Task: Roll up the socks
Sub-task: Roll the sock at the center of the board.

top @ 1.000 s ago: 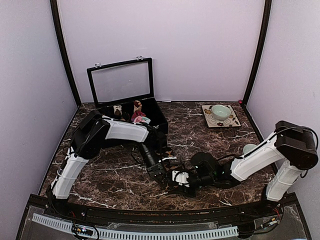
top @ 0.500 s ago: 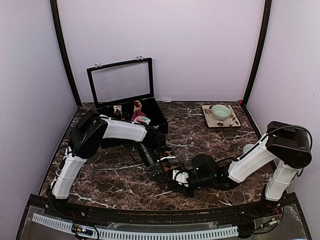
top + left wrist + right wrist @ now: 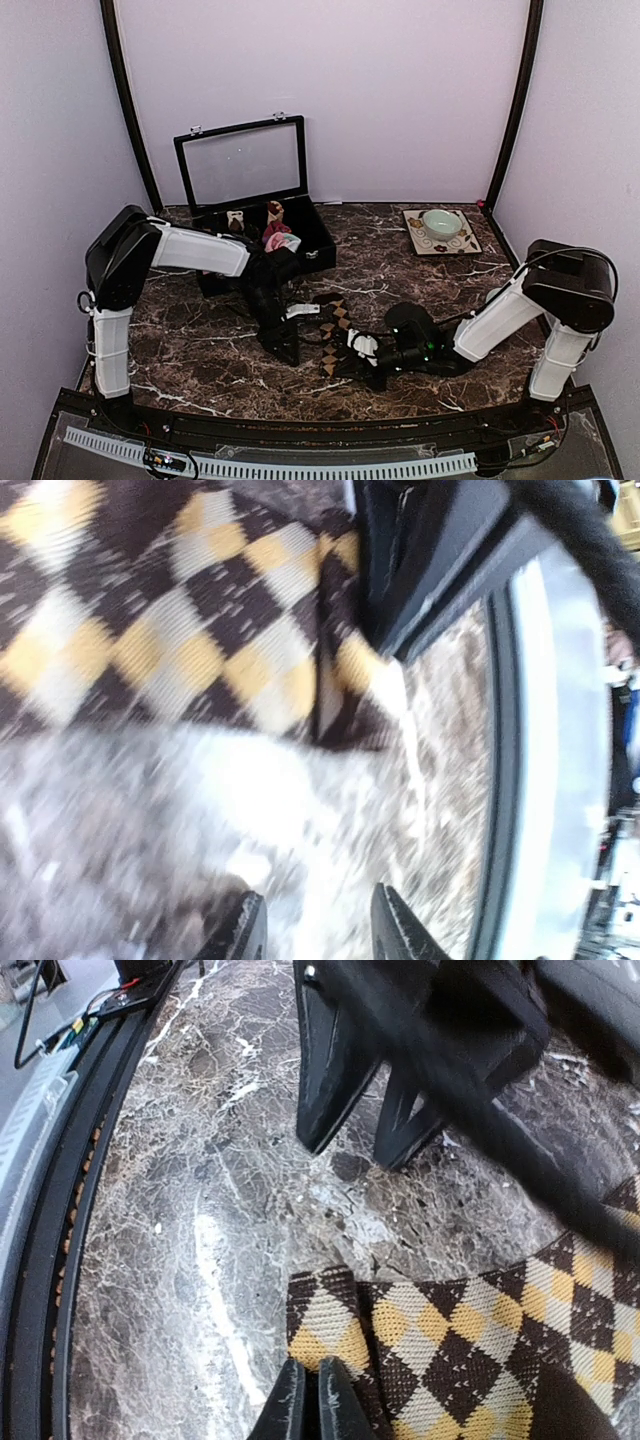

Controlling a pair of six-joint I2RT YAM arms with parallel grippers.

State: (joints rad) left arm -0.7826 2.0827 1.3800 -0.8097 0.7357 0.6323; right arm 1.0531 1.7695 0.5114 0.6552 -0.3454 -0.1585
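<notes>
The dark brown sock with tan diamond checks (image 3: 336,322) lies flat on the marble table between the two arms. My right gripper (image 3: 315,1402) is shut on its folded near corner (image 3: 330,1325); from above, the right gripper (image 3: 342,364) sits at the sock's front end. My left gripper (image 3: 315,930) is open with only table between its fingers, just short of the sock (image 3: 190,630). From above, the left gripper (image 3: 288,350) stands to the left of the sock. A pink and mint sock (image 3: 279,240) rests in the black box.
The black box (image 3: 318,236) with its lid raised stands at the back left, holding small sock bundles. A patterned plate with a green bowl (image 3: 440,224) is at the back right. A pale cup (image 3: 497,297) stands by the right arm. The table's front rail (image 3: 560,780) runs close by.
My left gripper has opened, let go of the sock and pulled back to the left, its elbow swinging out. My right gripper has closed on the sock's corner.
</notes>
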